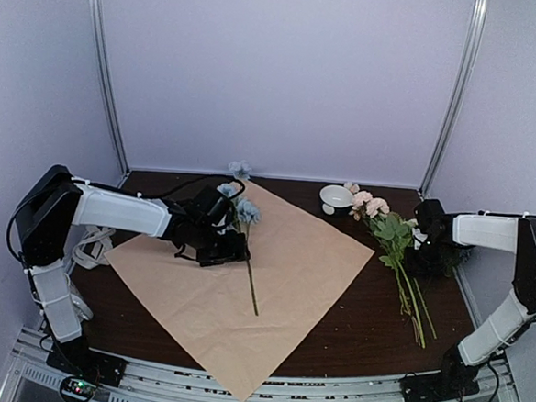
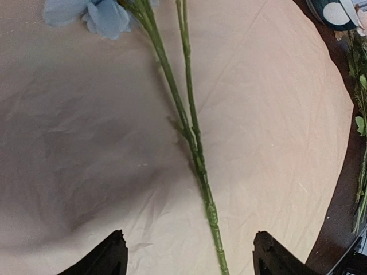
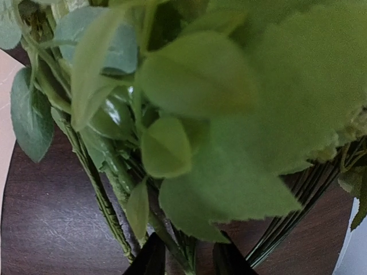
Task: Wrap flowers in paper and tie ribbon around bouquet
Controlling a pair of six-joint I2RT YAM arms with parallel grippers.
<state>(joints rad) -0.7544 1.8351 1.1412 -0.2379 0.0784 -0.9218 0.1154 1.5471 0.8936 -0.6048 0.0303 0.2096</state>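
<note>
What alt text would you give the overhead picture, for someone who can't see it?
A beige sheet of paper lies cornerwise on a dark table with a blue-flowered stem on it, the left gripper over that stem. On the right, the right gripper is down at a bunch of pink flowers with green leaves lying on the table.

Pale lavender-white wall panels [image 1: 286, 73] close in the back and both sides, joined by two slanted silver metal posts [image 1: 107, 70]. The dark brown wooden worktop [image 1: 360, 327] meets a ribbed aluminium rail [image 1: 328, 394] at its near edge. The light is soft and even.
</note>
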